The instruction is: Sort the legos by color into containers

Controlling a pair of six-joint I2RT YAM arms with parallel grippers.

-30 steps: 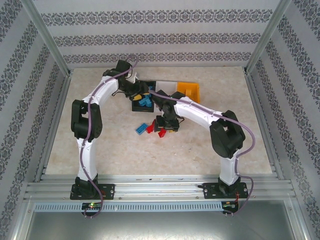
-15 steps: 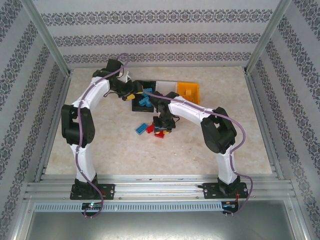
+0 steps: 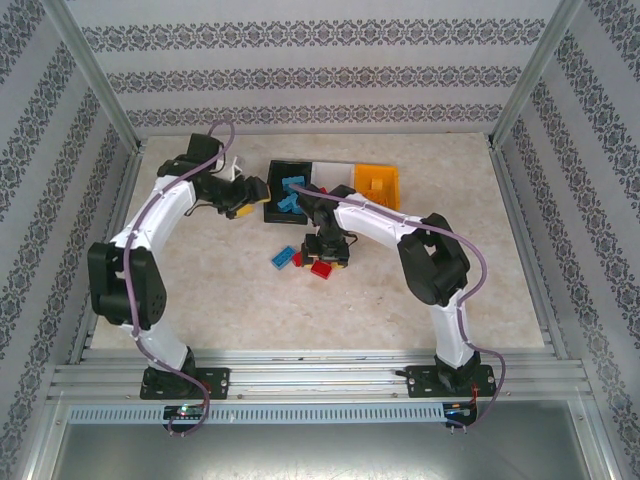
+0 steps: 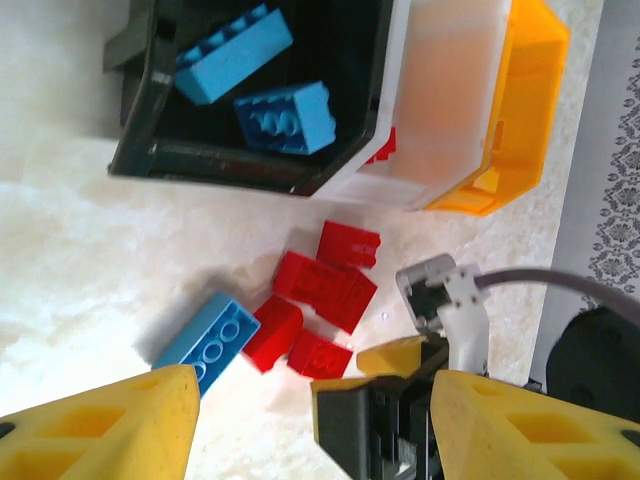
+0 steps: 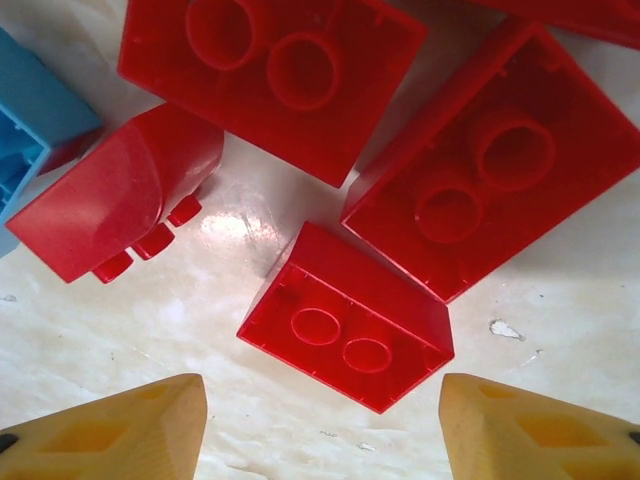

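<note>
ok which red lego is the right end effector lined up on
The red plastic brick centred low in the right wrist view, underside up; the curved red brick and the others sit farther off.

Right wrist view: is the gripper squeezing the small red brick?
No: the right gripper has its fingers wide apart, and the red brick lies untouched between them.

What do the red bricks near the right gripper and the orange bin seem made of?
The small red bricks look like glossy moulded plastic: crisp edges, moulded circles, shiny faces. The orange-yellow rectangular bin seems thin translucent plastic; light glows through its wall.
</note>
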